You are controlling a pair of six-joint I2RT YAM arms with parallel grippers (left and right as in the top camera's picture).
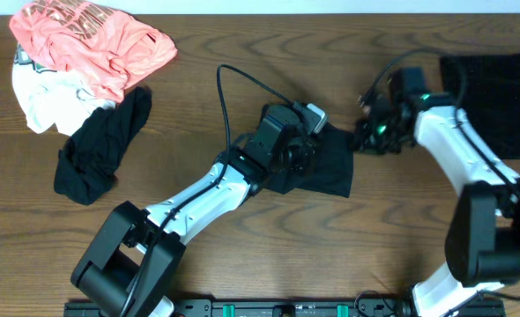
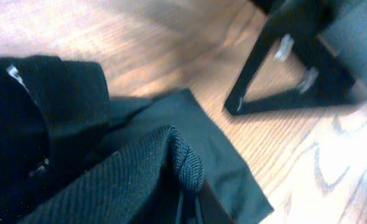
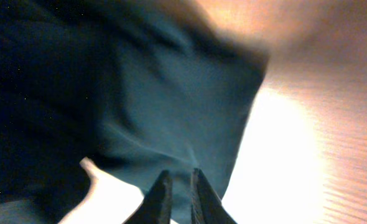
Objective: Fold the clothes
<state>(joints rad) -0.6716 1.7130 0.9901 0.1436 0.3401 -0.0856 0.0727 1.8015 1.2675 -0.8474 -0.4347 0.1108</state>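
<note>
The brown wooden table (image 1: pixel 242 264) fills the whole view, and nearest to us both arms rise from their bases at the front edge. The left arm stretches in a diagonal from the front left toward the centre. The right arm goes up along the right side and then bends inward. In the middle lies the black garment (image 1: pixel 330 176), its long axis about left to right, between the two grippers. The left gripper (image 1: pixel 302 151) sits on its left part, clenched on a raised fold of the cloth, as the left wrist view shows. The right gripper (image 1: pixel 364 139) is just at the far right corner of the same garment, so each arm has its own end. Its fingers (image 3: pixel 165 196) stand almost together with a thin gap, and we cannot tell if they pinch the edge or not. Farther away, at the far left, wait the second black garment (image 1: pixel 97 158), the white garment (image 1: pixel 40 101) and the coral-pink tee (image 1: pixel 92 40) in one heap, and at the far right lies a flat dark cloth (image 1: pixel 498 97)
</note>
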